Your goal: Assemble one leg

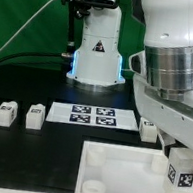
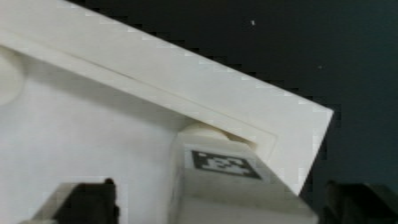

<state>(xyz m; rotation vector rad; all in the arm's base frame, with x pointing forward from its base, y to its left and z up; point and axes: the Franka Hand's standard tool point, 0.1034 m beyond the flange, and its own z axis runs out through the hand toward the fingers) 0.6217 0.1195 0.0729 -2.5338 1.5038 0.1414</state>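
The leg (image 2: 221, 166) stands at a corner of the white tray (image 2: 107, 120), with its tagged face toward the wrist camera. In the exterior view that corner is on the exterior view's right, near the camera and under the arm. The claw (image 2: 222, 205) is spread wide. Its dark fingers (image 2: 86, 200) flank the leg with clear gaps on both sides and touch nothing. I cannot tell whether the leg's end is seated in the corner socket.

The leg looks like a small, rigid, light block that should not crush under a firm pinch. Its smooth faces may slip or twist if caught off-centre, though. The best hold is probably on two opposite flat sides, about midway along its length (squarely, not on an edge). The spare legs (image 1: 35, 116) lie on the black tabletop (image 1: 15, 148), two on the exterior view's left and one just right of the marker board (image 1: 91, 115).
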